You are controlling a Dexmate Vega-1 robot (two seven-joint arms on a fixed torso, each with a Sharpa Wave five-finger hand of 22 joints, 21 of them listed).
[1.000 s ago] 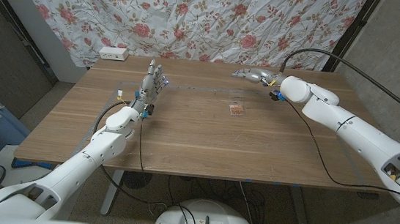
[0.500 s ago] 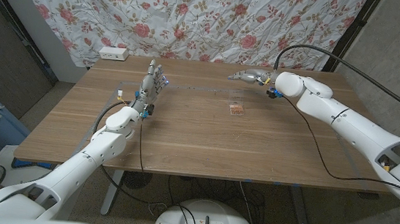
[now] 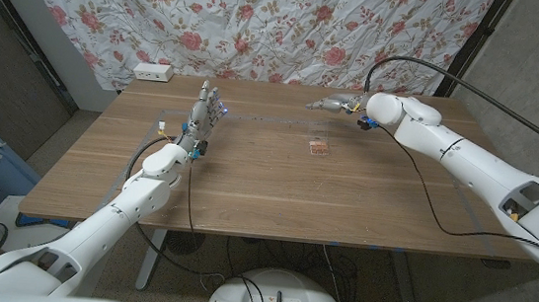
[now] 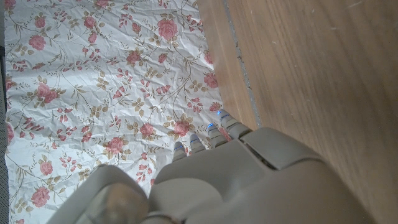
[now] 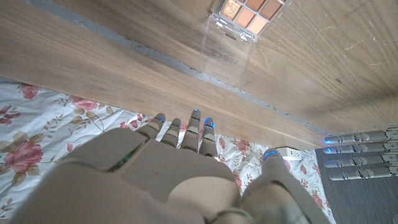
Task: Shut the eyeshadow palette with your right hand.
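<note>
The eyeshadow palette [image 3: 320, 148] lies open mid-table, its orange and brown pans facing up. Its clear lid [image 5: 224, 55] is folded back towards the far edge of the table; the pans [image 5: 249, 9] show beyond it in the right wrist view. My right hand [image 3: 331, 104] hovers behind the palette near the far edge, fingers stretched out to the left and holding nothing; from its wrist, my right hand [image 5: 180, 168] has fingers [image 5: 194, 124] apart. My left hand [image 3: 204, 111] stands on edge at the left, fingers level towards the far edge and empty, and my left hand [image 4: 217, 180] also shows from its wrist.
A white power strip [image 3: 153, 72] sits at the table's back left corner. A floral cloth [image 3: 262, 21] hangs behind the wooden table [image 3: 275, 196]. A black cable [image 3: 423, 201] trails from my right arm over the table's right side.
My right arm has swung left, bringing the hand a little closer to the spot behind the palette. The palette and my left hand have not moved.
</note>
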